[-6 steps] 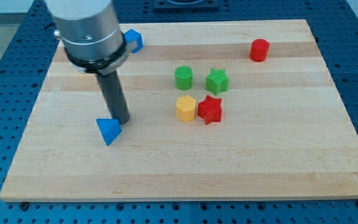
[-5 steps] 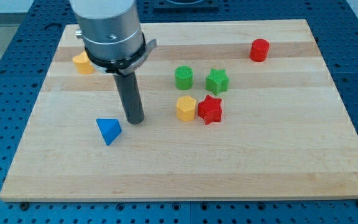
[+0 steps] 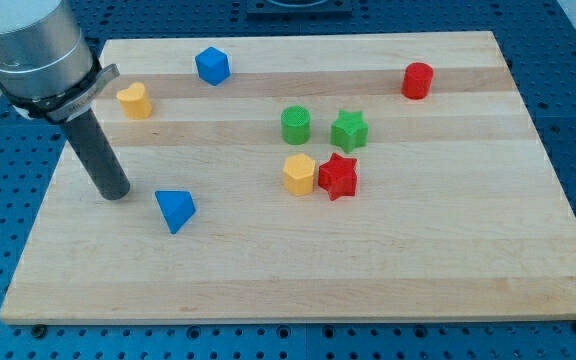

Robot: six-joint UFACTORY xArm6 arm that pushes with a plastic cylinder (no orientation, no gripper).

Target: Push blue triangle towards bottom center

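The blue triangle (image 3: 175, 210) lies on the wooden board (image 3: 388, 260), left of the middle. My tip (image 3: 113, 194) rests on the board just to the triangle's left, a little higher in the view, with a small gap between them. The rod rises toward the view's top left, where the arm's grey body fills the corner.
A yellow block (image 3: 135, 100) and a blue cube-like block (image 3: 212, 66) sit near the top left. A green cylinder (image 3: 295, 125), green star (image 3: 349, 131), yellow hexagon (image 3: 299, 174) and red star (image 3: 338, 177) cluster at the centre. A red cylinder (image 3: 417, 80) is top right.
My tip has swung from just right of the blue triangle over to its left side. The triangle and the other blocks have not moved. The blue and yellow blocks at top left are now uncovered.
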